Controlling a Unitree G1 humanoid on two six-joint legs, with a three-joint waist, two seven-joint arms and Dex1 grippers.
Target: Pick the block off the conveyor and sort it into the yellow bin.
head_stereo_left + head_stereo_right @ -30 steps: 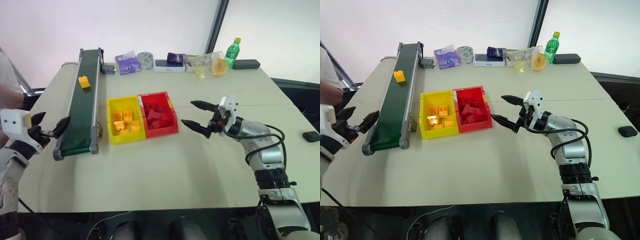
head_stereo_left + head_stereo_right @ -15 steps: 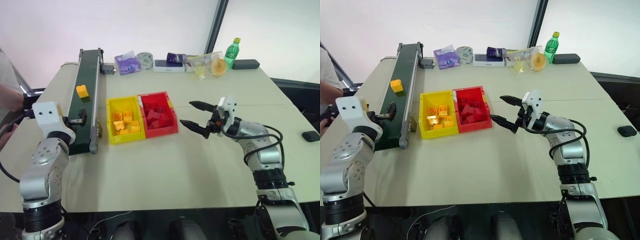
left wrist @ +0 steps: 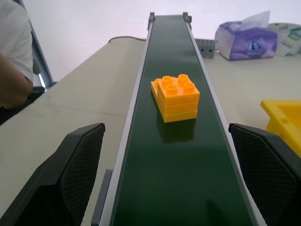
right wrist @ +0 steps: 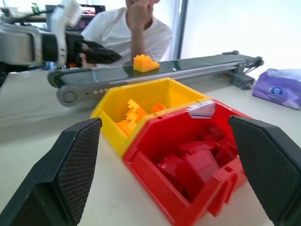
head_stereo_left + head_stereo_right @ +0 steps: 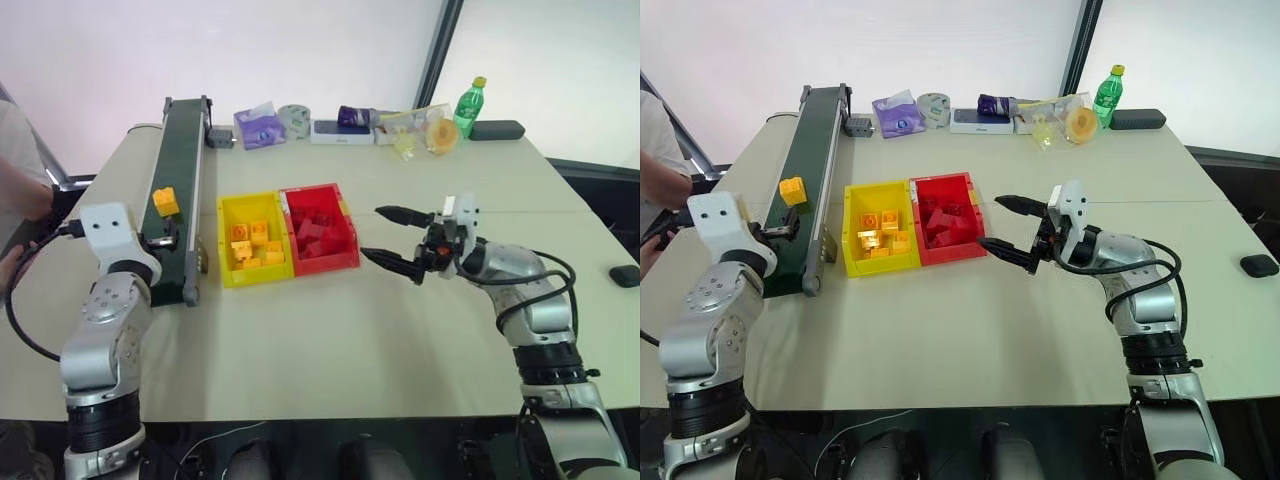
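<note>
Your block [image 3: 176,97] sits on the conveyor [image 5: 178,190], just ahead of your left gripper [image 3: 167,188], jaws wide and empty, nothing between them. The yellow bin [image 5: 226,207] lies beside the belt, touching the red bin [image 5: 343,215] full of red bricks [image 4: 197,160]. Right gripper [image 5: 397,238] hovers beside the red bin, jaws wide. Along the table's [image 5: 350,330] far edge: tissue box [image 5: 258,128], green bottle [image 5: 465,105]; no writing readable

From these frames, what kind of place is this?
Likely a lab or office demo bench, not a factory: a tabletop conveyor, a yellow bin and red bin of toy bricks, with tissues and a soda bottle behind.
</note>
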